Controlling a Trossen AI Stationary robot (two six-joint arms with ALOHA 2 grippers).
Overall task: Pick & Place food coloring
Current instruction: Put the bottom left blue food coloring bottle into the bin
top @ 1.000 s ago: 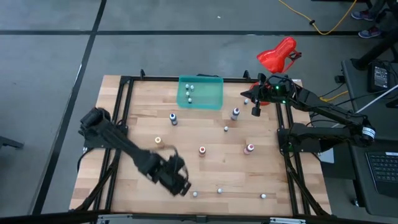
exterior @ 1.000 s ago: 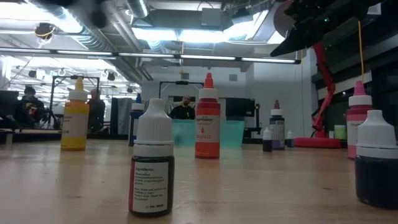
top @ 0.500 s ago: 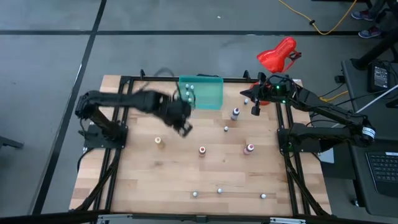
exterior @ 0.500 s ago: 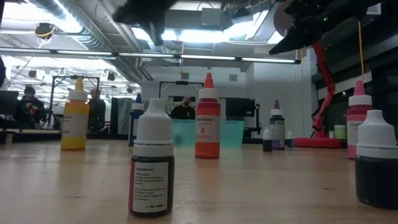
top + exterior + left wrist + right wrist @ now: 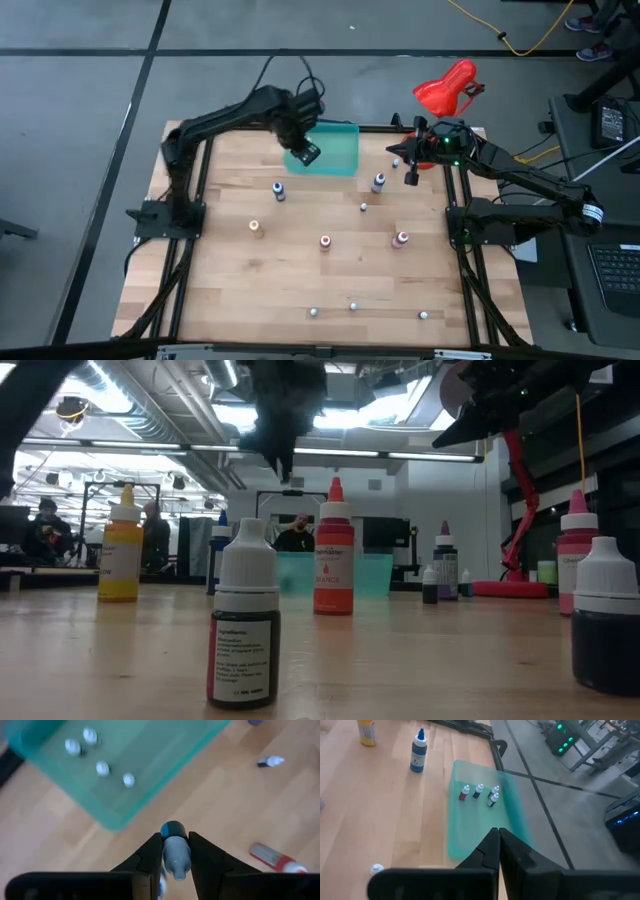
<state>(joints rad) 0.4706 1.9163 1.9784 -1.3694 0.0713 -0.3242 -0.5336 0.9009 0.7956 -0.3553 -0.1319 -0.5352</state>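
Small bottle (image 5: 174, 852) with greyish-white cap and dark body, clamped between the left gripper (image 5: 305, 152) fingers, cap pointing back toward the wrist. Just beyond the jaws, teal tray (image 5: 165, 765) holding four white-capped bottles (image 5: 102, 768), plain in the left wrist view, unreadable from the high view. Low view showing labels: an orange bottle (image 5: 334, 550), a yellow one (image 5: 120, 555). Right gripper (image 5: 411, 177) at the table's far right corner, fingers pressed together on nothing.
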